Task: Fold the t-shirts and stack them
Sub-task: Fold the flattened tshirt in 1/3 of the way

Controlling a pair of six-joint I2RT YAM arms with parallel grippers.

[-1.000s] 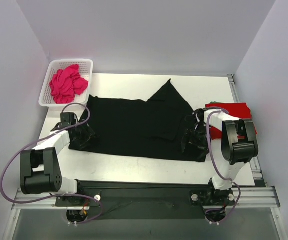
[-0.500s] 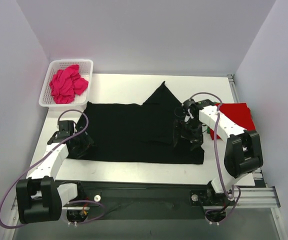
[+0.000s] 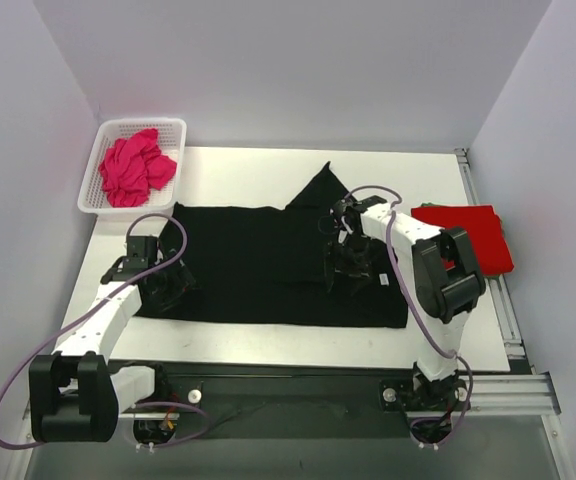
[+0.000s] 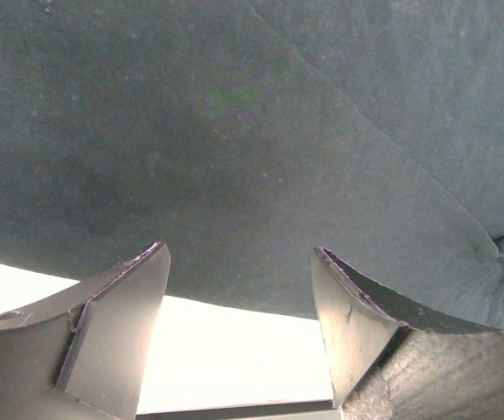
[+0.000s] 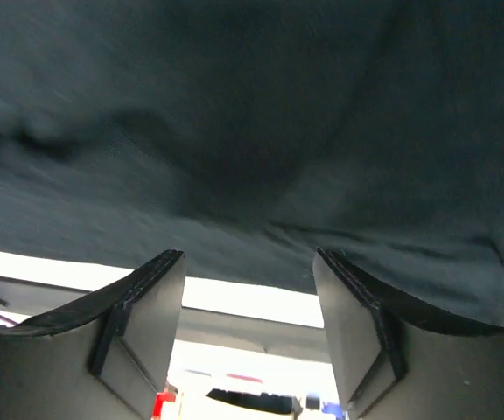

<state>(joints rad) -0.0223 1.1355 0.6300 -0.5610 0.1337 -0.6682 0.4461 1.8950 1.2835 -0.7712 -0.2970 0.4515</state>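
Since the right arm swung inward from the right edge of the black t-shirt (image 3: 258,265), the right gripper (image 3: 347,272) hangs over its right part: jaws apart, empty. Left gripper (image 3: 166,288): at left hem, open, empty. Shirt flat on table (image 3: 268,335), fold unfinished. Red t-shirt (image 3: 463,240): folded, far right.

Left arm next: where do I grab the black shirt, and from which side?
I'd take the black shirt by its near left corner, coming from the left with the left gripper. It lies flat, so only an edge on bare table lets a finger slide under.
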